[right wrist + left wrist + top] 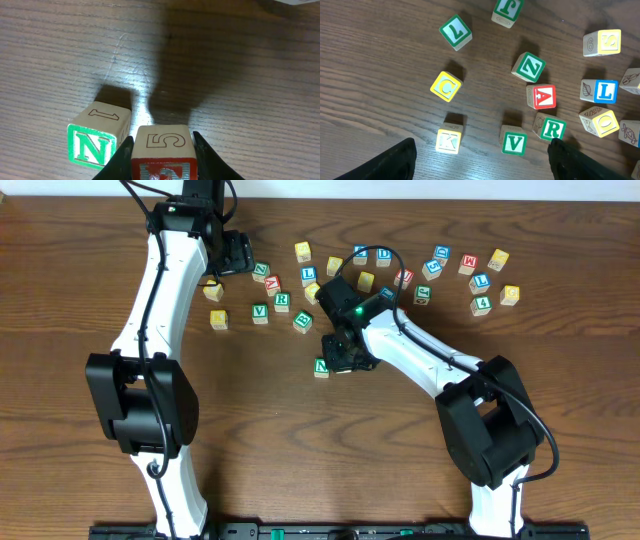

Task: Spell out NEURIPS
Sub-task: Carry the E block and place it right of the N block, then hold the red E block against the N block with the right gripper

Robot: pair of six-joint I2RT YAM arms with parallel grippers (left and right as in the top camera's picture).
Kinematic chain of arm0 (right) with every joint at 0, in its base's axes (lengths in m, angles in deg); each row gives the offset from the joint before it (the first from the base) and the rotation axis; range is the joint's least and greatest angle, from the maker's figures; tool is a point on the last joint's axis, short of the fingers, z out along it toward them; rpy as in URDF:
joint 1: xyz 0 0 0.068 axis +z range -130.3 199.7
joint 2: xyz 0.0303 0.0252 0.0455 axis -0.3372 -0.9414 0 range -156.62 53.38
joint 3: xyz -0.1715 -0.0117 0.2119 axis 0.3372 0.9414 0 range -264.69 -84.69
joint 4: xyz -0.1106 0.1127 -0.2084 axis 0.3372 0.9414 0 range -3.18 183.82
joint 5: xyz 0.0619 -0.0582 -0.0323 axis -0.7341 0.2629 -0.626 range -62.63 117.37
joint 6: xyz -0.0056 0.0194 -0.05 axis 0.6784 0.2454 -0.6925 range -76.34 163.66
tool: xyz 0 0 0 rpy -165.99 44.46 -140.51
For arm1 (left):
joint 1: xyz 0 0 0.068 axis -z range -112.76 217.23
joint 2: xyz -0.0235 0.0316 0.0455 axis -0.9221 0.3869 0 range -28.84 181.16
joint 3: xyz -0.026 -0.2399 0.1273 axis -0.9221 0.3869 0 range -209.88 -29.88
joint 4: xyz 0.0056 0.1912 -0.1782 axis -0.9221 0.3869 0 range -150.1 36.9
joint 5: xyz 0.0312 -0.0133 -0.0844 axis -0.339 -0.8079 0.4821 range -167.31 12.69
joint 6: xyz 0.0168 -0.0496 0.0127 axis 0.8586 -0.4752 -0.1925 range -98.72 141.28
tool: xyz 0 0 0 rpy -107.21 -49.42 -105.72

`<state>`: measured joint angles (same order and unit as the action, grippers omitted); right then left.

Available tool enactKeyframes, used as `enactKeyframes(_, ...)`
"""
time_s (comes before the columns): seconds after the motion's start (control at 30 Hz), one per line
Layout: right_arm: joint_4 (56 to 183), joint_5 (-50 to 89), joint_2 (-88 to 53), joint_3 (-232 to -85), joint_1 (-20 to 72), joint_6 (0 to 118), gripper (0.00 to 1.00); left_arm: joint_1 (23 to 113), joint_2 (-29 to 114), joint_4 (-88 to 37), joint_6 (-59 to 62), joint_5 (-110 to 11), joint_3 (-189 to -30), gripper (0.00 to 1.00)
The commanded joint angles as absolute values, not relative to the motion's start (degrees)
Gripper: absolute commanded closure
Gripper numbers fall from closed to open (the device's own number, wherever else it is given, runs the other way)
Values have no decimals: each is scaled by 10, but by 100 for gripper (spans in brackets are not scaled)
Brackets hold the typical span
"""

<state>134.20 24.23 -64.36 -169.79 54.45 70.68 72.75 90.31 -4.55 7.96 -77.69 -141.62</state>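
right claw (162, 150) clamps red cube (163, 141), its letter cut off | n cube (92, 145) just beside | left claw (482, 162) wide

Green N cube (91, 145) sits flat near the table (300, 460) middle; just beside it, a red-lettered cube (161, 150) is held by the right gripper (162, 141); green R cube (553, 129) lies nearer the far edge.
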Motion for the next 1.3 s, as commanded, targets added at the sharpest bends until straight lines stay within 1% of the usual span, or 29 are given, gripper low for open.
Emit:
enactKeyframes(0.0, 1344, 251, -647, -1693, 550, 720, 80, 728, 910, -42, 76, -786, -1410, 17)
enactKeyframes(0.3, 1345, 252, -648, -1693, 555, 723, 79, 728, 910, -42, 76, -786, -1410, 17)
enactKeyframes(0.97, 1350, 259, -666, -1693, 558, 730, 71, 728, 910, -38, 76, -786, -1410, 17)
enactKeyframes(1.27, 1355, 257, -667, -1693, 559, 730, 70, 728, 910, -37, 76, -786, -1410, 17)
